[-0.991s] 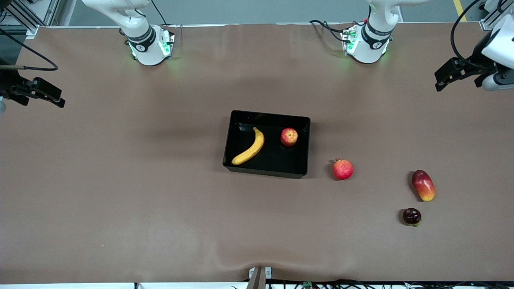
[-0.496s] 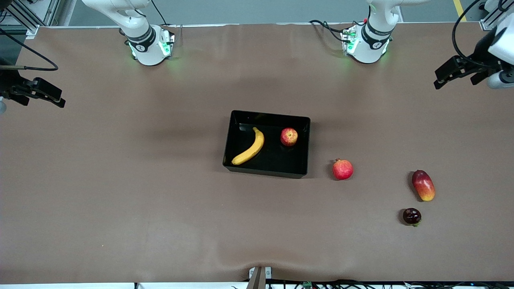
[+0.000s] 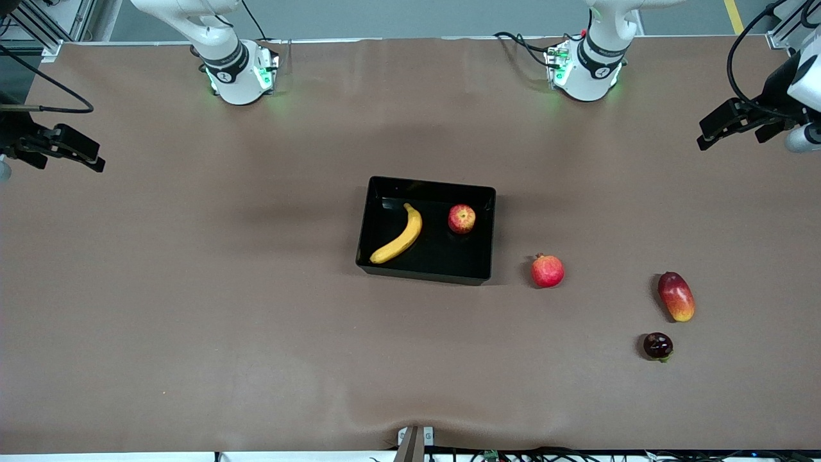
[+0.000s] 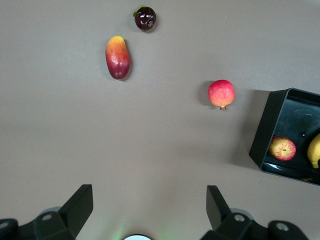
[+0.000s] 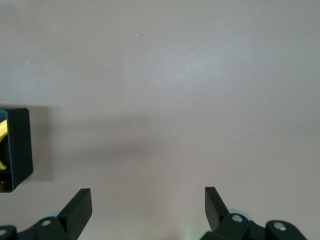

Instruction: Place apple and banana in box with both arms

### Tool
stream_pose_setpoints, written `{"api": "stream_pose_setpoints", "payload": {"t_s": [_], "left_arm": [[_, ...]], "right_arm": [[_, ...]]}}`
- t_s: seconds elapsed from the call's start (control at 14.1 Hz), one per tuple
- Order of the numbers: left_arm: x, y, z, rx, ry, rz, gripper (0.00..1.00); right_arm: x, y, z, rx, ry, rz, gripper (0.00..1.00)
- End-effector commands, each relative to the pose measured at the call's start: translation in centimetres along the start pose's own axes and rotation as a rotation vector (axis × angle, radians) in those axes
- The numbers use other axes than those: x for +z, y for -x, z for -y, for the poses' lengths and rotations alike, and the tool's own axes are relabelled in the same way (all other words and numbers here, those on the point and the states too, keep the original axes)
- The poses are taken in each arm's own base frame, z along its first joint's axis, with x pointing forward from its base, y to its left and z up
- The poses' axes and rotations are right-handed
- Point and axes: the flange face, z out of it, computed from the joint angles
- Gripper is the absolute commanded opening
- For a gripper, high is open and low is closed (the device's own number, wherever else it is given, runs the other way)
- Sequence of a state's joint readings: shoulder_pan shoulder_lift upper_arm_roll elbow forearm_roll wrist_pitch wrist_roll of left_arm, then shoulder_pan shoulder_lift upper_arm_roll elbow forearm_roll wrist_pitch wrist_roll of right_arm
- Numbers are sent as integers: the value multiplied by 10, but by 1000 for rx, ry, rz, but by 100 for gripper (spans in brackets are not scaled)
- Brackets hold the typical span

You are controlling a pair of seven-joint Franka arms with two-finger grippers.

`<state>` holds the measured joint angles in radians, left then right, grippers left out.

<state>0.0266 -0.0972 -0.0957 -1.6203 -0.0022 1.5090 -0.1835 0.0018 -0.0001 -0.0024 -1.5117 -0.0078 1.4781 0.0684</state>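
The black box (image 3: 378, 192) sits mid-table. The yellow banana (image 3: 399, 235) and the red, yellow-streaked apple (image 3: 462, 219) lie inside it, apart from each other. In the left wrist view the box (image 4: 264, 131), the apple (image 4: 282, 148) and a bit of the banana (image 4: 314, 150) show at the edge. The right wrist view shows a corner of the box (image 5: 20, 142). My left gripper (image 3: 721, 125) is open and empty, up over the left arm's end of the table. My right gripper (image 3: 74, 149) is open and empty over the right arm's end.
A pomegranate (image 3: 547, 271) lies beside the box toward the left arm's end. A red-yellow mango (image 3: 676, 296) and a small dark fruit (image 3: 658, 346) lie farther toward that end, nearer the front camera. They also show in the left wrist view: pomegranate (image 4: 221, 93), mango (image 4: 118, 57), dark fruit (image 4: 145, 18).
My left gripper has drifted slightly at the left arm's end of the table. The right gripper and the fruits have not moved.
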Motion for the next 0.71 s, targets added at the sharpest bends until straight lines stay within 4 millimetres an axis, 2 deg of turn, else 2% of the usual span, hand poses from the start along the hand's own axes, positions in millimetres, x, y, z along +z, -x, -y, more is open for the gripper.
{"api": "stream_pose_setpoints", "payload": {"t_s": [0.0, 0.64], "left_arm": [[-5, -5, -2, 0, 13, -7, 100], [-4, -6, 6, -12, 13, -6, 100]], "right_arm": [[-2, 0, 1, -6, 17, 2, 100], [-2, 0, 1, -6, 17, 2, 100]]}}
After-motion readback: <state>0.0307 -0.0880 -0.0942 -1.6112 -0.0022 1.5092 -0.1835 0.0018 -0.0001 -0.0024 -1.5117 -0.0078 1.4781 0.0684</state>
